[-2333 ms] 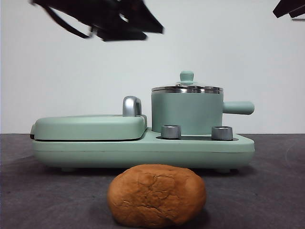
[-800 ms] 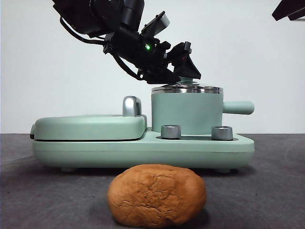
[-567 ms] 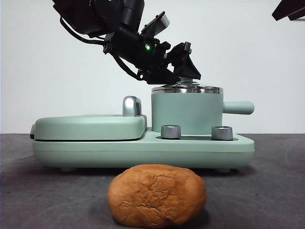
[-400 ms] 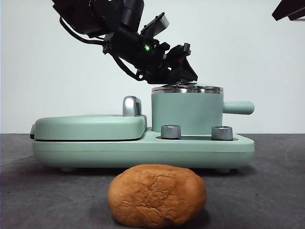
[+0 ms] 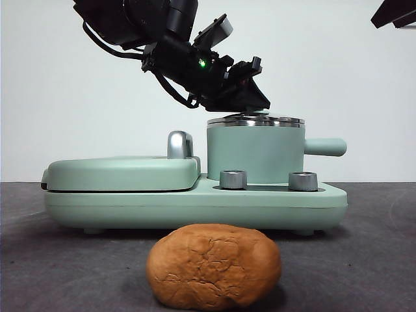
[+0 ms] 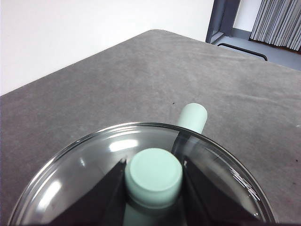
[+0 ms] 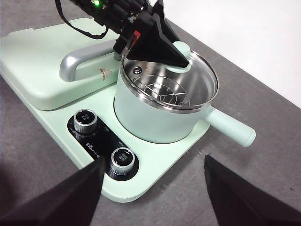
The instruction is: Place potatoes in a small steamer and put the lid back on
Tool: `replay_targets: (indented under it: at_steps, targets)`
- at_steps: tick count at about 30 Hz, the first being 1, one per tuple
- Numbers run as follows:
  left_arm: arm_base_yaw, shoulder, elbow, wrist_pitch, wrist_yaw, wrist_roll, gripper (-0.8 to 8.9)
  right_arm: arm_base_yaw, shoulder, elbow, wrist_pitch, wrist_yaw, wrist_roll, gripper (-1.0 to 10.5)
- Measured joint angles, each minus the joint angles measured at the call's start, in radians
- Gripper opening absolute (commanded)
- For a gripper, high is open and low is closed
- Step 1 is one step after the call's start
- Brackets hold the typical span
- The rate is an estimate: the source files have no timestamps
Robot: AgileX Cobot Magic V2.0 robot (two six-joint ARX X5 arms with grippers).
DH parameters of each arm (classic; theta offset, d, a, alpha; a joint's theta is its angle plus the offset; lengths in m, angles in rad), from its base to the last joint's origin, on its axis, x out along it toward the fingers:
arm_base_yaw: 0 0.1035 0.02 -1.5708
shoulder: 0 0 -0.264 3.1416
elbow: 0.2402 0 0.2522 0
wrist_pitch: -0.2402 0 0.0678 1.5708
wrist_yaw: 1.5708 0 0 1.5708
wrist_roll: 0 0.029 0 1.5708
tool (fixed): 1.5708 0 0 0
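Currently, the flat griddle cover (image 5: 123, 173) with its chrome handle (image 5: 179, 144) lies to the left of the small steamer (image 5: 255, 153) on the shared green base (image 5: 195, 205). The left hand (image 5: 250, 97) is directly above the steamer, jaws clamped on the knob of the lid (image 6: 141, 188); the lid sits on the steamer's rim. Two steel dials (image 5: 233, 179) stand in front of the steamer. The bread (image 5: 213, 266) rests on the grey worktop (image 5: 364, 260), in front of the steamer and well apart. The right hand (image 7: 153, 188) hovers to the right of the steamer, jaws apart.
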Motion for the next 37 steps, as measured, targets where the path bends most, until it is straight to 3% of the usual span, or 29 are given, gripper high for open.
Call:
replay_targets:
  at_steps: [18, 27, 37]
  targets:
    - [0.0, -0.024, 0.001, -0.032, -0.002, -0.005, 0.15, 0.0, 0.0, 0.0, 0.0, 0.0, 0.0, 3.3]
    - [0.0, -0.172, 0.001, -0.042, -0.004, -0.01, 0.15, 0.0, 0.0, 0.0, 0.0, 0.0, 0.0, 3.3]
    - [0.001, -0.384, 0.001, -0.266, -0.029, -0.003, 0.16, 0.0, 0.0, 0.0, 0.0, -0.002, 0.008, 3.4]
